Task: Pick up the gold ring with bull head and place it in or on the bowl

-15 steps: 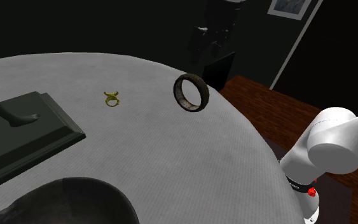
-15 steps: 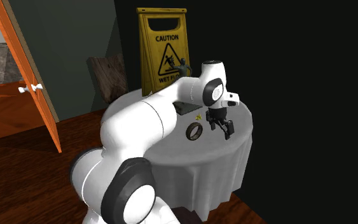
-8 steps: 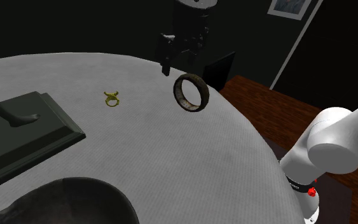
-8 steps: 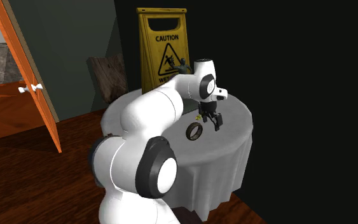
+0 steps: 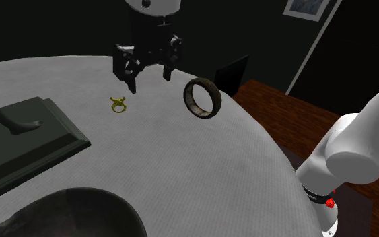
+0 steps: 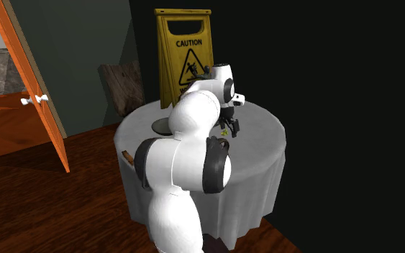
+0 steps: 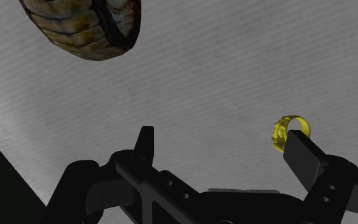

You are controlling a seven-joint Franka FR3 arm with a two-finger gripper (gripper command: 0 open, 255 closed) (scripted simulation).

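Claw [image 5: 148,77] hangs released above the worktop [image 5: 201,168], fingers spread wide with nothing between them.

Taking the shoulder view as a clock face centred on the claw, the bowl [image 5: 87,191] sits at about 7 o'clock, well apart, against the picture's lower edge. A dark plinth [image 5: 33,145] carrying a statue's foot lies at 8 o'clock. A dark ring [image 5: 202,98], standing on edge, is near at about 4 o'clock. The gold ring [image 5: 118,104] rests on the cloth between 7 and 8 o'clock, close by.

I judge the gold ring to be tiny, light and stiff, with smooth metal that could slip or skid on the cloth if I nudge it. Its band looks the best hold: one finger on each side, low to the worktop, clear of the lumpy head.

From the shoulder view I get the layout and the way to the bowl. My wrist view adds the offset: the gold ring [image 7: 287,132] sits right at one fingertip [image 7: 301,147], partly hidden behind it and not centred in the gap, so I would shift sideways before descending. From the second exterior view, my own arm covers much of the worktop, with the claw [image 6: 229,128] just beside the gold ring [image 6: 224,133].
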